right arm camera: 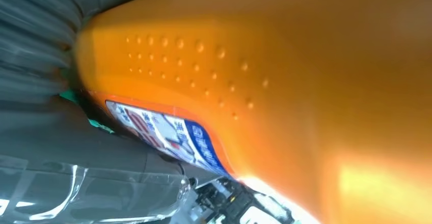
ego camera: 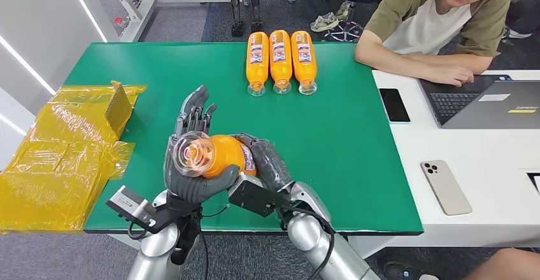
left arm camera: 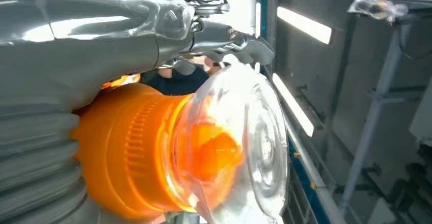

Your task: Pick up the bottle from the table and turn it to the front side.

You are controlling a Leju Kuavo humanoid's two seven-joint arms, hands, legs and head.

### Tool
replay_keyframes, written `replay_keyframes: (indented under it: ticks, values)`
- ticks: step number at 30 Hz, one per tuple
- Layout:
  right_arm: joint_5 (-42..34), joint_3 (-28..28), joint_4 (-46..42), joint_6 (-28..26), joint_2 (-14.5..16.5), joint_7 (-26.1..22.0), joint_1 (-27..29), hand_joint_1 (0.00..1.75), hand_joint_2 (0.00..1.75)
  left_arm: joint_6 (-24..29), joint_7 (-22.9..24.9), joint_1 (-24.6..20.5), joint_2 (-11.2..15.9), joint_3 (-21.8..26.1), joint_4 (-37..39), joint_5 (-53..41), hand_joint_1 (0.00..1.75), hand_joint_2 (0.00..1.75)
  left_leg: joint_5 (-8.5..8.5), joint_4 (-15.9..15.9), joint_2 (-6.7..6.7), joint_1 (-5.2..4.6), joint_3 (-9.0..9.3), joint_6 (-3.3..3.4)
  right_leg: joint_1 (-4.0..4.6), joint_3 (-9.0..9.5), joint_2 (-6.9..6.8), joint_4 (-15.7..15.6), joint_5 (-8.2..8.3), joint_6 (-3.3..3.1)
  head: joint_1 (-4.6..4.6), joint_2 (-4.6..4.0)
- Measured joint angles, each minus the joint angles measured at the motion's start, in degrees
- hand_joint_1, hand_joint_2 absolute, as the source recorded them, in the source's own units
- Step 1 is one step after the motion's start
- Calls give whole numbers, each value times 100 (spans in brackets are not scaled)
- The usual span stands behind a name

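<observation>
A green table (ego camera: 331, 140) carries crumpled yellow plastic wrap (ego camera: 57, 159) at its left end and three orange bottles (ego camera: 280, 60) lying side by side at its far edge. Above the near edge, the right hand (ego camera: 267, 165) grips one orange bottle (ego camera: 223, 154), held off the table with its clear cap (ego camera: 191, 154) towards the camera.

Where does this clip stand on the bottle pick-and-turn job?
Pickup looks done: the orange bottle is off the green table, held in the right hand. Turning is in hand; its label faces sideways, so front-facing remains.
</observation>
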Motion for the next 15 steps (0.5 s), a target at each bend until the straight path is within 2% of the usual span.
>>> replay_keyframes:
  ticks: [1,2,5,6,15]
  values:
    - [10,31,11,58,-5,40,-23,175,175,8,0,14,2,15,-1,3,0,175,0,0,0,0,0,0,0,0,0,0,0,0,0,0]
    - [27,64,29,109,-11,84,-51,175,175,23,0,29,5,32,-1,7,37,175,0,0,-1,0,0,0,0,0,0,0,0,0,0,0]
    - [85,155,111,188,-26,164,-152,175,175,66,0,90,15,96,-17,14,168,175,0,0,-1,0,0,0,0,0,-1,1,0,0,1,0]
    - [93,181,139,202,-27,179,-187,175,175,74,0,112,17,115,-28,14,175,175,0,0,-1,0,0,0,0,0,-1,2,0,0,0,0]
    - [97,306,269,255,-28,268,-404,175,175,92,0,282,50,198,-140,95,175,175,0,0,-3,0,0,0,0,0,-2,1,0,0,1,0]
